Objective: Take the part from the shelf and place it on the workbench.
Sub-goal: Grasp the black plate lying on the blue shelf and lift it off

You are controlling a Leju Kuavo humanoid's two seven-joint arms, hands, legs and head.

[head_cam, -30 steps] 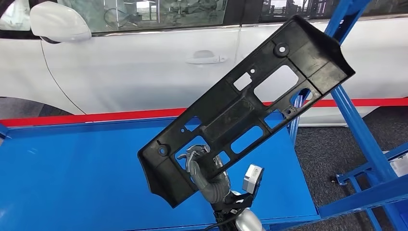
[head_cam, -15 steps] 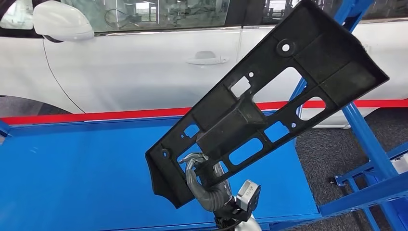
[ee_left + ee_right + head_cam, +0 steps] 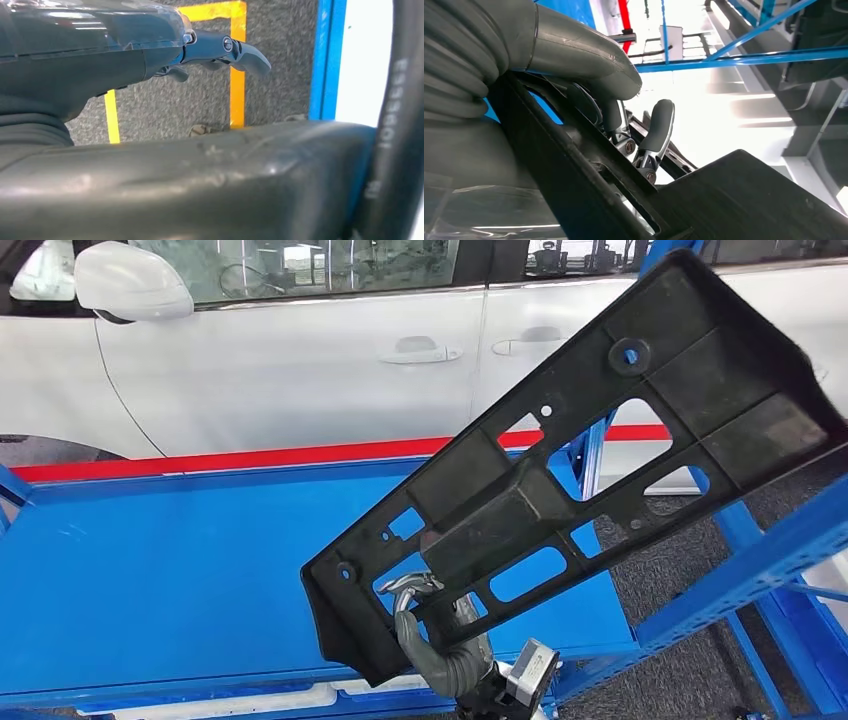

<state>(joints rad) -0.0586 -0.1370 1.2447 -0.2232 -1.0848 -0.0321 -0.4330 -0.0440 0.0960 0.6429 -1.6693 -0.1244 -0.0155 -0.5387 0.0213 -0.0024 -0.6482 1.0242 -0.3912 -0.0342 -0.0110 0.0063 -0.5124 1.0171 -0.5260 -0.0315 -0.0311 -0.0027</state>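
The part (image 3: 560,470) is a long black plastic panel with several cut-outs. It hangs tilted above the right end of the blue workbench (image 3: 180,560), its far end up at the right. My right hand (image 3: 440,640) grips its lower end from below, with fingers hooked through a cut-out. In the right wrist view the fingers (image 3: 659,125) wrap over the part's dark edge (image 3: 744,200). My left hand (image 3: 150,45) hangs over the grey floor holding nothing, its fingers loosely stretched out.
A white car (image 3: 280,360) stands behind the workbench, past a red strip (image 3: 250,457). Blue shelf beams (image 3: 760,560) slant along the right side, close to the part's raised end. Yellow tape (image 3: 237,60) marks the floor.
The camera has moved slightly, so the scene has shifted up a little. The part, still in my right hand, now fills more of the view and reaches further right.
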